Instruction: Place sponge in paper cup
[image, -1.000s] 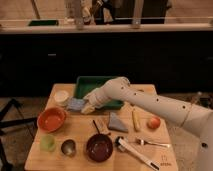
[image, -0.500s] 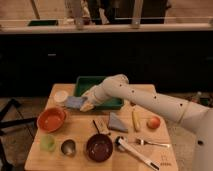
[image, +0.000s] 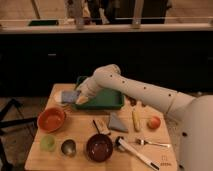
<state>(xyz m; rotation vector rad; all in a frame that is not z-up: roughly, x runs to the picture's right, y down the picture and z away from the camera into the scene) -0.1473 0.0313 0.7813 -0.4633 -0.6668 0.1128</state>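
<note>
The orange bowl (image: 51, 119) stands in front of the sponge. Behind it, the gripper (image: 80, 98) is clamped on the sponge (image: 70, 95), whose long axis points toward the view's left edge. The paper cup (image: 58, 96) lies at the sponge's far end; contact cannot be determined. The green tray (image: 107, 103) is behind.

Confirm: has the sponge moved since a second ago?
Yes. The claw, by the green tray, carried the sponge left toward the paper cup.
</note>
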